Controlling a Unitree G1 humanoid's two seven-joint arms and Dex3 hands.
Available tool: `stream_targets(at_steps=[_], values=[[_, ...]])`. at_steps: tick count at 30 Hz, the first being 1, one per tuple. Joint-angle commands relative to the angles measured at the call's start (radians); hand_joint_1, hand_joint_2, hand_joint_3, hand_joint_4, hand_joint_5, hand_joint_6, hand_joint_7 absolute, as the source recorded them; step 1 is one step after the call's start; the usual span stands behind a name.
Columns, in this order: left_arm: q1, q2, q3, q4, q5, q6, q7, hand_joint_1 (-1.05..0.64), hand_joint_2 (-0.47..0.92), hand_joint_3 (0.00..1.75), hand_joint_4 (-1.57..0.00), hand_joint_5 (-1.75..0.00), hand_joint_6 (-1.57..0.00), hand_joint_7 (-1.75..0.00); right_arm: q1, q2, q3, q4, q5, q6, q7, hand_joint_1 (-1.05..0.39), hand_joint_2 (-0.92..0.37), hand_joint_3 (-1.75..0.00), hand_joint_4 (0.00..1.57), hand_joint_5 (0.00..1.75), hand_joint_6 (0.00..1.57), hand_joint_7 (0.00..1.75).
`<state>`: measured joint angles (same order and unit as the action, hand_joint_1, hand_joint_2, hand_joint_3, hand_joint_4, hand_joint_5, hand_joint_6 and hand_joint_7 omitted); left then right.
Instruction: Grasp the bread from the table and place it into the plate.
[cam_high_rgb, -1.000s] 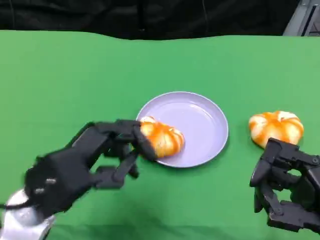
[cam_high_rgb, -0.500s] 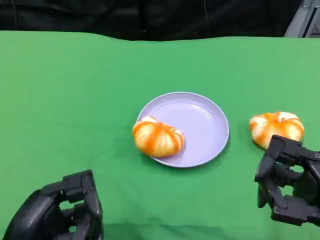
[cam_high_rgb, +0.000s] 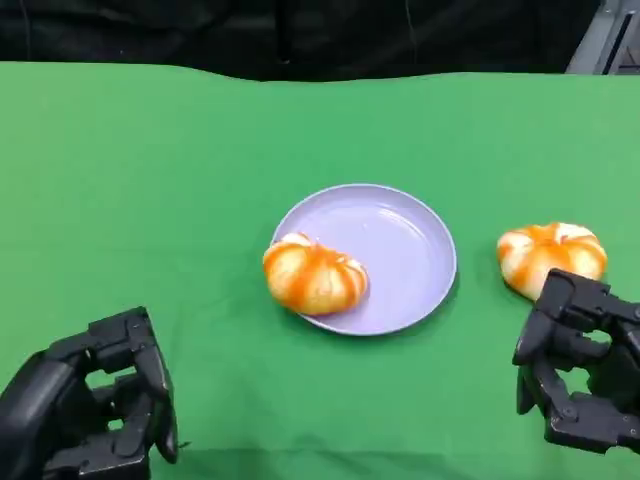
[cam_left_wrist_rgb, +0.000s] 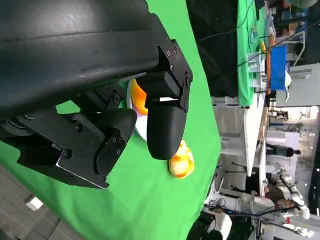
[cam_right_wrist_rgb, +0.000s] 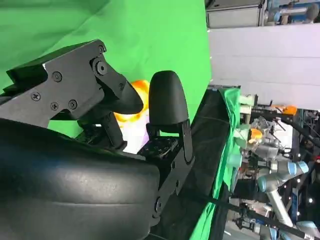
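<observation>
Head view, nearest first. Left hand (cam_high_rgb: 90, 410) low at the near left edge of the tabletop (cam_high_rgb: 150, 180), fingers (cam_high_rgb: 150, 385) curled inward around nothing, resting clear of all objects. Right hand (cam_high_rgb: 580, 375) at the near right edge, likewise curled in on itself and holding nothing; its uppermost knuckles sit just beside the near side of a bread roll (cam_high_rgb: 552, 255), but contact cannot be confirmed.

Middle of the tabletop: lavender plate (cam_high_rgb: 400, 245), round, shallow rim, lying flat on the green cloth. One bread, orange-and-white (cam_high_rgb: 314, 278), rests on the plate's near-left rim, part of it overhanging the edge toward the left hand. Well apart from that hand.

Second roll lies on the bare green cloth right of the plate, near it but not touching, near the right edge of the tabletop.

Left wrist view: black shell and bent fingers (cam_left_wrist_rgb: 165, 125) close to camera, no object between them; beyond, a sliver of bread on the plate and the other roll (cam_left_wrist_rgb: 181, 161) on green cloth.

Right wrist view: fingers (cam_right_wrist_rgb: 167, 100) bent, nothing in them; orange bread (cam_right_wrist_rgb: 134, 102) partly hidden behind them.

Far edge: dark curtain (cam_high_rgb: 300, 30) behind the tabletop.
</observation>
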<state>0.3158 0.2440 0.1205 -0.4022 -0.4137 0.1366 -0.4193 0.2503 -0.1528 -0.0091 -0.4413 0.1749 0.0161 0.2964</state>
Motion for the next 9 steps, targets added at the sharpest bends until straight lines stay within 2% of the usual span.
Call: stream_targets(at_steps=[1, 9], values=[[-0.007, 0.002, -0.006, 0.009, 0.018, -0.002, 0.005, 0.12, 0.60, 1.38, -0.92, -1.75, -0.70, -1.75, 0.001, -0.013, -0.010, 0.006, 0.008, -0.003, 0.004, -0.01, -0.62, -1.17, 0.81, 1.75, 0.66, 1.59], [-0.010, -0.003, -0.001, 0.009, 0.025, -0.010, 0.004, 0.13, 0.59, 1.38, -0.93, -1.75, -0.72, -1.75, -0.003, -0.009, -0.010, 0.023, 0.010, -0.025, 0.010, -0.02, -0.62, -1.15, 0.82, 1.75, 0.67, 1.60]])
